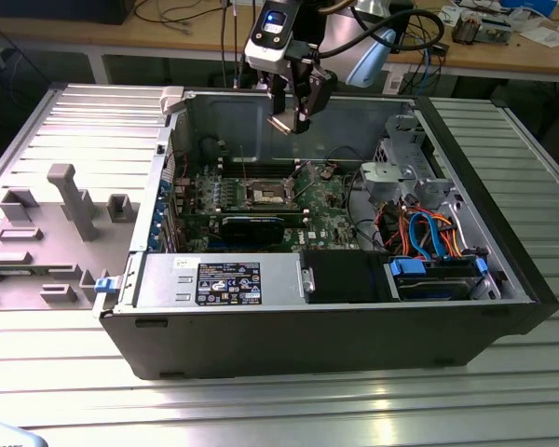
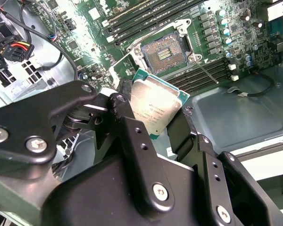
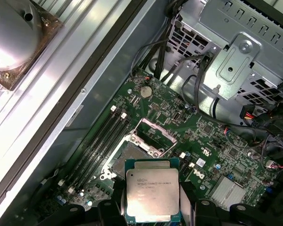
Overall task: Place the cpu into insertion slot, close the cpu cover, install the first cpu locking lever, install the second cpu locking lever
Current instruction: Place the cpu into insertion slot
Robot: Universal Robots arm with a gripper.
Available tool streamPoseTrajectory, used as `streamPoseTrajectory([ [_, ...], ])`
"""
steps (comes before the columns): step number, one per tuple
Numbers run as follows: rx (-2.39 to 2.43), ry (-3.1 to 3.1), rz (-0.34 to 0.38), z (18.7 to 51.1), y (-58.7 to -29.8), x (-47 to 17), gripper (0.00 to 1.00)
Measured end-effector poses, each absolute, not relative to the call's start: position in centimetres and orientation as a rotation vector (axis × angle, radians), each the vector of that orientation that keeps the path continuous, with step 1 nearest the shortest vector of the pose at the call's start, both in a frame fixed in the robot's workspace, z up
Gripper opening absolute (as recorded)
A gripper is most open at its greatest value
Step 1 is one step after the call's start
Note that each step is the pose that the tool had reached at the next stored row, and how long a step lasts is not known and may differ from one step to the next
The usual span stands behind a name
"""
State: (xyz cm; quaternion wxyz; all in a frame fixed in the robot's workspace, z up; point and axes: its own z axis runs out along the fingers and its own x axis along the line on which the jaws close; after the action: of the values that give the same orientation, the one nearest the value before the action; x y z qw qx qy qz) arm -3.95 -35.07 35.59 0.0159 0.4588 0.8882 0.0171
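My gripper (image 1: 292,119) hangs above the open computer case, shut on the cpu (image 1: 283,125). The chip is a flat square with a dull silver top and green edge, held by two opposite sides between the black fingers (image 2: 127,113); in both wrist views it sits at the gripper tip (image 2: 158,107) (image 3: 152,195). Below it, on the green board, the insertion slot (image 1: 265,194) (image 2: 164,52) (image 3: 128,159) lies bare with its dark centre showing. The cpu cover (image 3: 155,131) (image 2: 119,70) stands tipped up at one side of the slot. A thin wire lever (image 2: 205,70) juts out beside the slot.
Long memory slots (image 2: 132,19) flank the socket. A metal drive cage (image 3: 240,56) and bundled cables (image 1: 429,233) fill the case on the exterior view's right. A long black card (image 1: 253,226) lies near the socket. A grey fixture (image 1: 70,200) stands outside the case.
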Motion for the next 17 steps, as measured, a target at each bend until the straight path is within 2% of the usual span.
streamPoseTrajectory([
  [17,1.451,2.750,0.053,35.59,-35.07,-3.95,0.55],
])
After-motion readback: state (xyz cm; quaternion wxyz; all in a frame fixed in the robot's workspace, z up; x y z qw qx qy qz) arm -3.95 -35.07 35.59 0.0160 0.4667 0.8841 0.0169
